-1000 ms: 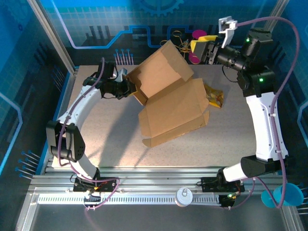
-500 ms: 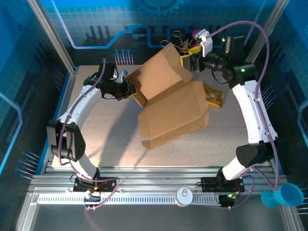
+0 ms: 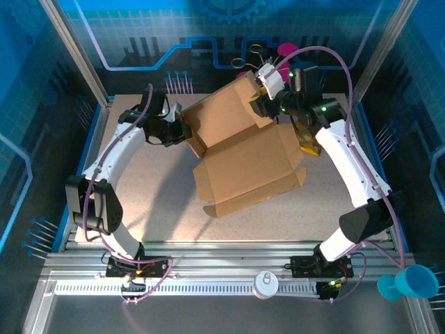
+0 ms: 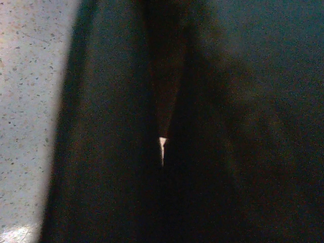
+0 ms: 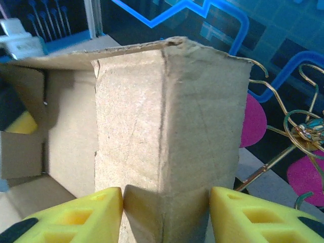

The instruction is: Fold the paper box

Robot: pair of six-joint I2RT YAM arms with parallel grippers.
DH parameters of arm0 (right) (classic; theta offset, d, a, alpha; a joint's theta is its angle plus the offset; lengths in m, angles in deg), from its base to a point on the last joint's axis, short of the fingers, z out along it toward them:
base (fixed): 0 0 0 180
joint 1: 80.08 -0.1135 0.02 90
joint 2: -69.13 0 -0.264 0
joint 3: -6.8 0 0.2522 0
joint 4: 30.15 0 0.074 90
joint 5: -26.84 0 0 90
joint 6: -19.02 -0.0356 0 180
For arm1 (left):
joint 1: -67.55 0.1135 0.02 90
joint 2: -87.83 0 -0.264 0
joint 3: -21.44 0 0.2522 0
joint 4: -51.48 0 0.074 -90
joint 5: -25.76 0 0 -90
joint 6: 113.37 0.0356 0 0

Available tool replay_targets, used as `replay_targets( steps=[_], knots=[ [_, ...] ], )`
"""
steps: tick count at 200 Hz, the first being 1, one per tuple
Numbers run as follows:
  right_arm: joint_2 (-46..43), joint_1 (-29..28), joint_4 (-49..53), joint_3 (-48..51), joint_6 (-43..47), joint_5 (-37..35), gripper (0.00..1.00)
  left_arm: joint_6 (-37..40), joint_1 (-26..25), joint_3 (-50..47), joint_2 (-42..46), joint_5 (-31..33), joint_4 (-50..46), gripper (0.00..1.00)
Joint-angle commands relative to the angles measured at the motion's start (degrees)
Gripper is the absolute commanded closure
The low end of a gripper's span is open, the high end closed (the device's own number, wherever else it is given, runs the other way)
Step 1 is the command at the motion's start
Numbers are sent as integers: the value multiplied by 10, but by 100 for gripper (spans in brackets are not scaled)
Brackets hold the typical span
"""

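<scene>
The right gripper (image 5: 166,212) has its yellow fingers (image 5: 81,217) spread apart, one on each side of a raised corner of the box (image 3: 243,156). The cardboard edge stands between them. At the box's left side, the left gripper (image 3: 182,130) meets a side flap; its wrist view is dark and blurred, but its jaws are almost shut. The brown box lies mid-table (image 3: 139,202), lid flap tilted up at the far side. A yellow packet (image 3: 309,144) lies just right of the box.

Speckled grey table (image 3: 146,202) enclosed by blue circuit-patterned walls (image 3: 139,35).
</scene>
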Motion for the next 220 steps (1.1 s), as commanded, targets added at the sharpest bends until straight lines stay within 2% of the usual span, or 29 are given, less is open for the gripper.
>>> replay_targets(
  steps=[1, 54, 92, 128, 165, 196, 220],
  knots=[
    [-10, -22, -28, 8, 32, -77, 50, 20, 2, 25, 27, -7, -14, 100],
    [16, -27, -27, -18, 50, -119, 46, 29, 2, 27, 36, 6, -26, 100],
    [37, -35, -29, -28, 53, -145, 49, 29, 2, 29, 39, 10, -30, 100],
    [47, -50, -41, -37, 54, -181, 72, 26, 1, 33, 40, 22, -38, 100],
    [48, -64, -50, -38, 60, -234, 83, 18, -10, 59, 34, 62, -69, 100],
    [54, -78, -66, -32, 64, -306, 100, -16, -27, 88, 26, 125, -108, 100],
    [56, -95, -94, -18, 68, -388, 100, -51, -39, 112, 25, 190, -142, 100]
  ],
)
